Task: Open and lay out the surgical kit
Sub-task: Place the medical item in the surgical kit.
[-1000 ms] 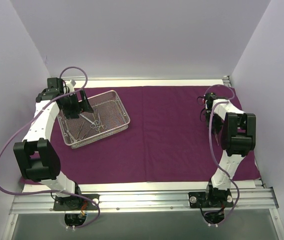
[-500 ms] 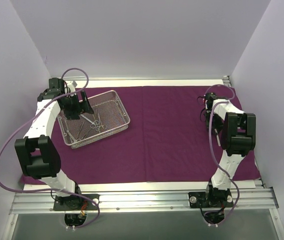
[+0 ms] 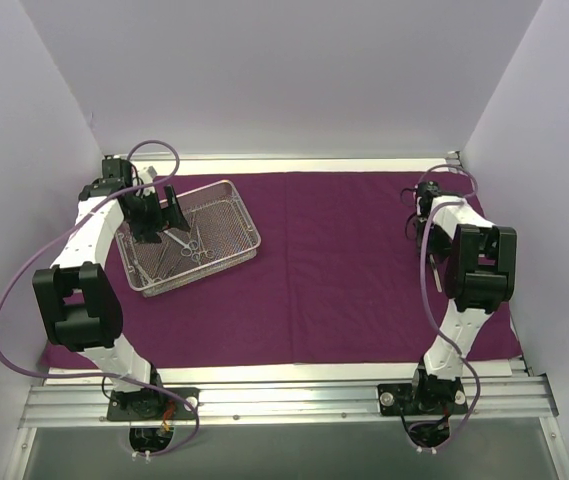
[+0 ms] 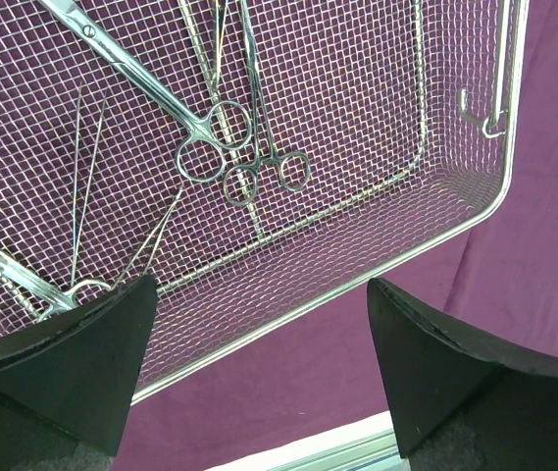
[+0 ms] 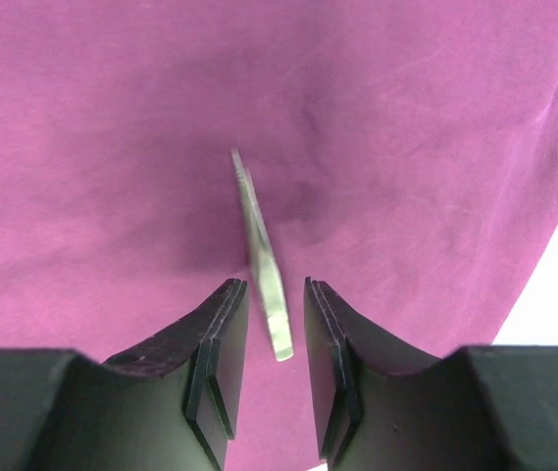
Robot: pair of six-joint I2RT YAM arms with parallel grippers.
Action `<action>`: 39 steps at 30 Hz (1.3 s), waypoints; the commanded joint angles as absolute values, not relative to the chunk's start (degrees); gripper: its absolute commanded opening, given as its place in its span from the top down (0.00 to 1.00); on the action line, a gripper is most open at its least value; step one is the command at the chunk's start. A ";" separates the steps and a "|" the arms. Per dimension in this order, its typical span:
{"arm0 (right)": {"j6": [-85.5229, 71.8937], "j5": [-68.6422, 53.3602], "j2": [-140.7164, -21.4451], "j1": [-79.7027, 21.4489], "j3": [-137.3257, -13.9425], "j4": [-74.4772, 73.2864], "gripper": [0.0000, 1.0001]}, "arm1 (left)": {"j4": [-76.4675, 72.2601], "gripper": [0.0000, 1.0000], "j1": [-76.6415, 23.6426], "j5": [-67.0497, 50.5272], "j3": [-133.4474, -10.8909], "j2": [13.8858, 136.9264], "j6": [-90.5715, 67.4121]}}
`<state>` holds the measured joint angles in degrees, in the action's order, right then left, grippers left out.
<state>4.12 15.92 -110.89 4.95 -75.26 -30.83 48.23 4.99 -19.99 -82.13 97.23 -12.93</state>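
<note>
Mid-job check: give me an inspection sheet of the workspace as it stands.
Surface: cloth spread flat.
Job's things: tray on the cloth's far left, several instruments inside; tweezers at the cloth's far right.
Clutter: nothing seen.
Grippers: left gripper wide open above the tray; right gripper slightly open, straddling the tweezers.
Cables: purple cables loop along both arms.
Surroundings: white walls on three sides; metal rail at the near edge.

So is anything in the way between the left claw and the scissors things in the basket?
Nothing visible. The left gripper hangs open right above the wire-mesh tray, and the scissor-like instruments lie uncovered on its bottom.
</note>
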 commanded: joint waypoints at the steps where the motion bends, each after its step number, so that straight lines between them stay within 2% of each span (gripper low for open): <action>1: 3.87 15.65 -110.48 6.50 -74.53 -31.38 0.71 | 48.60 0.02 5.45 -21.35 -84.90 97.29 -12.30; 7: 4.39 12.14 -113.02 7.91 -75.76 -30.59 0.74 | 48.87 0.00 5.45 -23.02 -86.48 98.00 -12.13; 9: 4.57 10.55 -114.07 7.91 -76.37 -30.85 0.76 | 48.87 0.05 5.45 -23.38 -86.66 97.91 -11.87; 14: 4.83 6.07 -114.78 8.17 -76.38 -30.32 0.77 | 48.69 0.06 5.54 -23.82 -85.87 97.38 -11.78; 19: 4.22 5.98 -114.35 8.09 -76.56 -30.67 0.84 | 48.43 0.08 5.89 -24.17 -85.08 97.12 -11.78; 26: 1.15 9.67 -109.96 7.82 -78.57 -32.87 1.00 | 47.55 0.12 5.89 -26.19 -85.08 97.56 -12.39; 32: 1.58 10.02 -110.30 7.91 -79.63 -34.01 1.00 | 45.97 0.13 5.89 -28.21 -83.50 97.12 -13.10; 35: 1.76 10.19 -110.22 7.91 -79.19 -33.58 0.93 | 45.79 0.13 5.89 -28.47 -83.23 97.12 -13.10; 39: 2.20 10.72 -110.48 8.00 -78.14 -32.96 0.92 | 45.79 0.13 5.89 -28.74 -82.71 96.86 -13.10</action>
<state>2.39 9.17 -113.01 7.86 -77.93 -30.87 47.75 5.48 -27.07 -83.05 97.65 -13.08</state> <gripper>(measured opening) 0.081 0.875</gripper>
